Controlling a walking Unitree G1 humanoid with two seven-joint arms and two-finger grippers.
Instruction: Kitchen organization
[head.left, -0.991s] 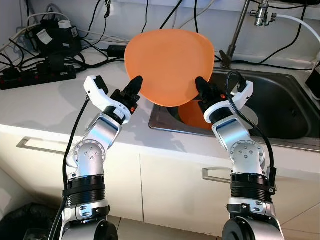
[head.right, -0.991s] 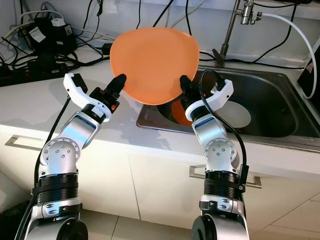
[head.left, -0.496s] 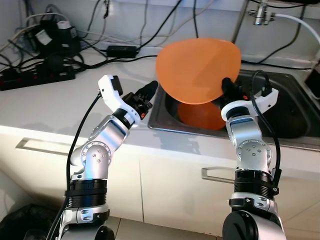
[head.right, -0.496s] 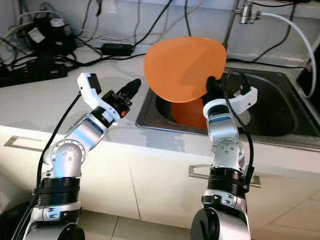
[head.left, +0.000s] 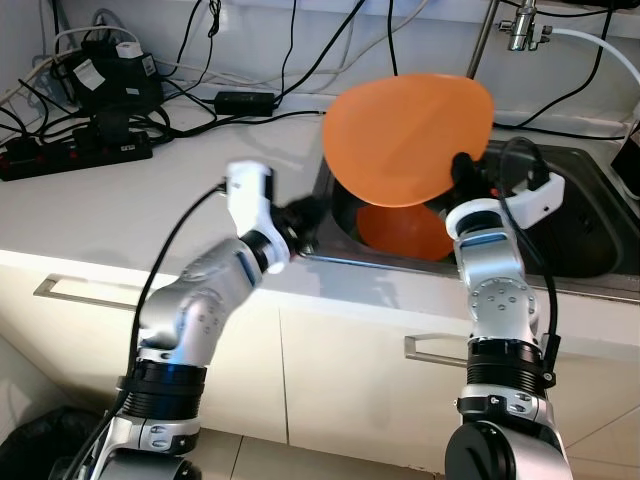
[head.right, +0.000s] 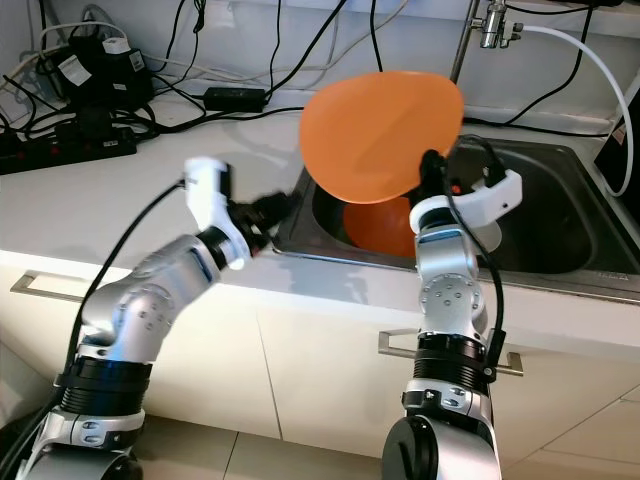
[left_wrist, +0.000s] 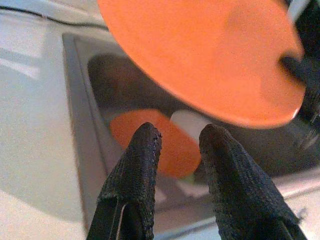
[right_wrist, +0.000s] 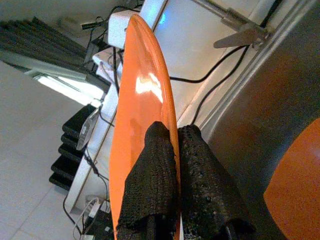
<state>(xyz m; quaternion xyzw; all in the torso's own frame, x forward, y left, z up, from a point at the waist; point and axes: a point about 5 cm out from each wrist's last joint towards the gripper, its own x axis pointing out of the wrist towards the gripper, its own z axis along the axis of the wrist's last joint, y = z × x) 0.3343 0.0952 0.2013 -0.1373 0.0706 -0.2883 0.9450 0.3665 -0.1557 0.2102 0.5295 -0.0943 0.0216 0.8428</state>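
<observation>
A large orange plate (head.left: 408, 138) is held up tilted over the left end of the steel sink (head.left: 575, 215). My right gripper (head.left: 466, 172) is shut on its lower right rim; in the right wrist view the two fingers (right_wrist: 155, 150) pinch the plate's edge (right_wrist: 142, 95). My left gripper (head.left: 306, 216) is by the sink's left rim, below the plate and apart from it, open with nothing between its fingers (left_wrist: 145, 145). A second orange plate (head.left: 400, 230) lies in the sink, with a white plate (head.right: 488, 232) beside it.
Power strips (head.left: 75, 155), black adapters (head.left: 110, 80) and several cables crowd the back left of the white counter (head.left: 120, 215). A faucet (head.left: 480, 50) with a white hose stands behind the sink. Cabinet fronts with handles (head.left: 70, 290) are below.
The left gripper has let go of the orange plate and swung right and down to the sink's edge. The right gripper alone has carried the plate right, over the sink.
</observation>
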